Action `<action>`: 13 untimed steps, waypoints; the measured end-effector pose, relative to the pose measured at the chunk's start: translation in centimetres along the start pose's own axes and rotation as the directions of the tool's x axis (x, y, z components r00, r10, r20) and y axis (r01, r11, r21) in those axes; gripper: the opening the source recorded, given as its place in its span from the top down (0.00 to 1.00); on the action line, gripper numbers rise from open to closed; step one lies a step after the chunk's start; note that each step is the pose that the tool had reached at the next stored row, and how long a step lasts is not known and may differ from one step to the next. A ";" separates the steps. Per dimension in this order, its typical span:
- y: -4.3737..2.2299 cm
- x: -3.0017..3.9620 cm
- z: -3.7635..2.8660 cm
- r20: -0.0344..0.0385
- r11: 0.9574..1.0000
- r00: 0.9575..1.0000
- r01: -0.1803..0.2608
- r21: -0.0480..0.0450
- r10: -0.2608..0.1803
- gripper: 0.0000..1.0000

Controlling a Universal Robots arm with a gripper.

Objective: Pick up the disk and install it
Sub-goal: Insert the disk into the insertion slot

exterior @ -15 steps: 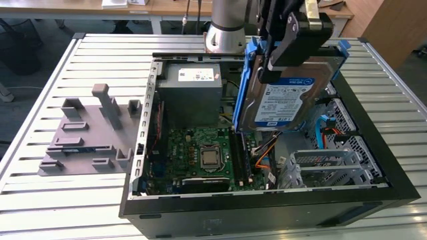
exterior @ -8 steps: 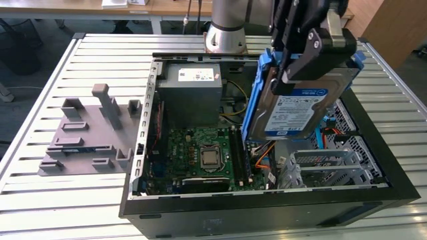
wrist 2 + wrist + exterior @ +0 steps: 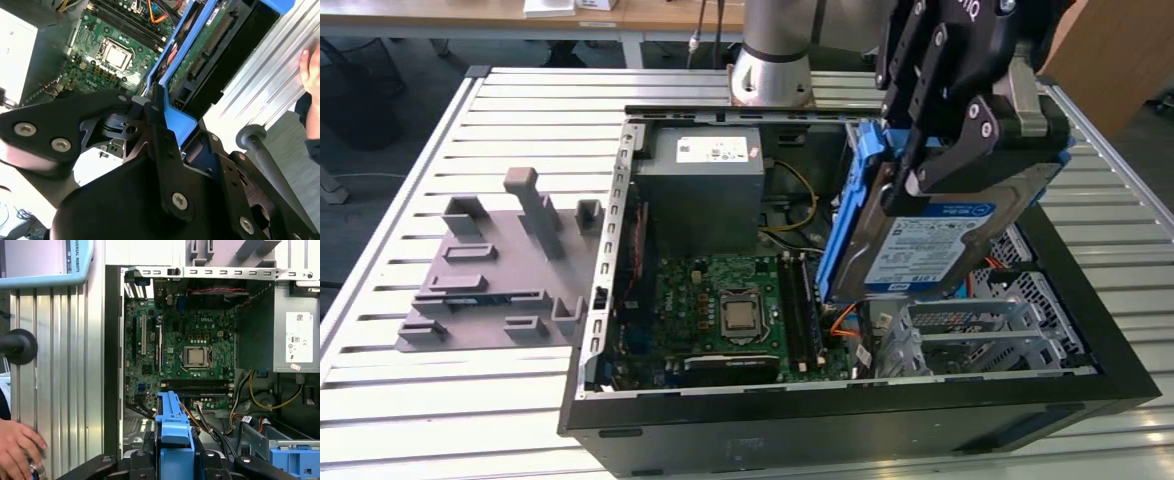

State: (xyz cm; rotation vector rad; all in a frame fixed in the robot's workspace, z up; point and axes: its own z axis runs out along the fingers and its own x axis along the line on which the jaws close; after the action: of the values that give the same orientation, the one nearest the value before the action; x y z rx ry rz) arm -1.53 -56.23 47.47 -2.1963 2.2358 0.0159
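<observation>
My gripper is shut on the disk, a flat metal drive with a white-and-blue label and blue carrier rails. It hangs tilted on edge above the open computer case, over the side toward the exterior view's right, just above the grey drive cage. In the second wrist view the black fingers clamp the disk's blue rail, and the disk is seen edge-on. The first wrist view looks down past the disk's blue rail into the case.
Inside the case lie the motherboard, a grey power-supply box and loose cables. A grey fixture sits on the slatted table at the exterior view's left. A person's hand rests on the table beside the case.
</observation>
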 end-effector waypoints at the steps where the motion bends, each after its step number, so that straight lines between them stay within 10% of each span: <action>1: 0.00 0.00 -0.01 0.000 1.000 1.000 0.000 0.000 0.000 0.64; 13: -1.61 1.15 0.68 0.000 1.000 1.000 0.000 0.000 0.000 0.64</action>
State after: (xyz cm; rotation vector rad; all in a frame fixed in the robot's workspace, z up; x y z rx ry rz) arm 0.06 -57.40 46.77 -2.1961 2.2359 0.0161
